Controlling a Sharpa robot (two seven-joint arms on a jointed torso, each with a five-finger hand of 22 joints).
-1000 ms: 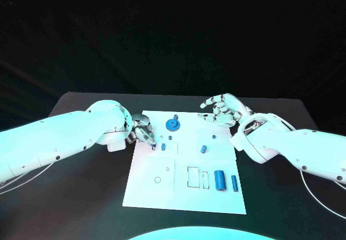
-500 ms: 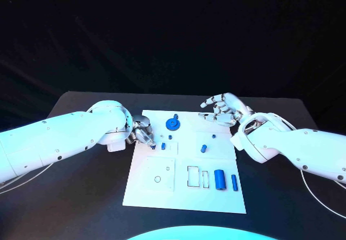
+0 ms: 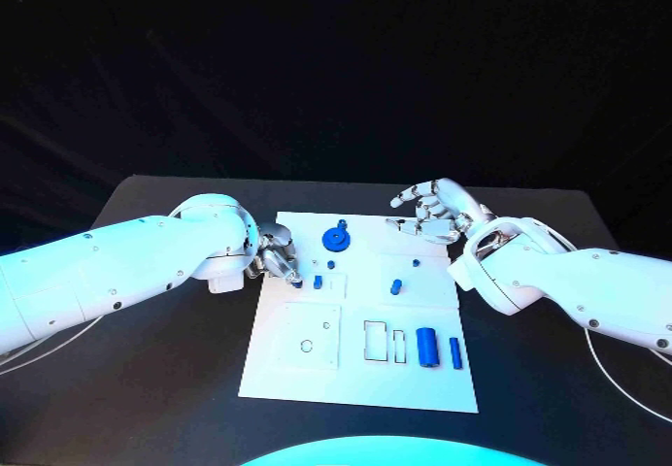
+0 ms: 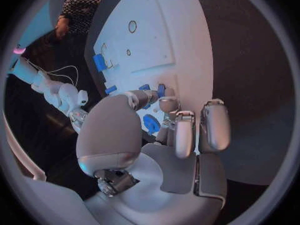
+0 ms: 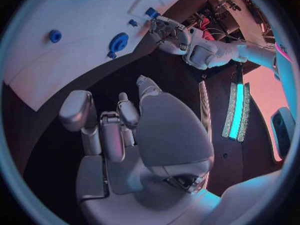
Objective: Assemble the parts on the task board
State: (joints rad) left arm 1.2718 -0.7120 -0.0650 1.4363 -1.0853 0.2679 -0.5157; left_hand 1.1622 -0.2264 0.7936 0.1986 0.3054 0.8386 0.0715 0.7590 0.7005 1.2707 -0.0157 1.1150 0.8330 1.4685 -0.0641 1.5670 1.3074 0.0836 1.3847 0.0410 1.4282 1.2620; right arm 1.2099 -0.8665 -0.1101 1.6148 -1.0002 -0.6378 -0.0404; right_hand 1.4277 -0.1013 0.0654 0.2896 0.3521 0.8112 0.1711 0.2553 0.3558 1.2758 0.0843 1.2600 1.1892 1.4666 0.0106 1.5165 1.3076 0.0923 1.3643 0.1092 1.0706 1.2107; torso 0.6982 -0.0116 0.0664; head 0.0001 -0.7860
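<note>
Hovering left hand fingers curled, hold unclear | right hand spread, empty | task board between

The task board is a smooth, matt white plate, looking like plastic. On it the blue parts, such as the round disc and the thick cylinder, look like smooth plastic. The table is matt black. Both arms wear glossy white plastic shells; the left hand and right hand are silvery metal with a satin sheen.
</note>
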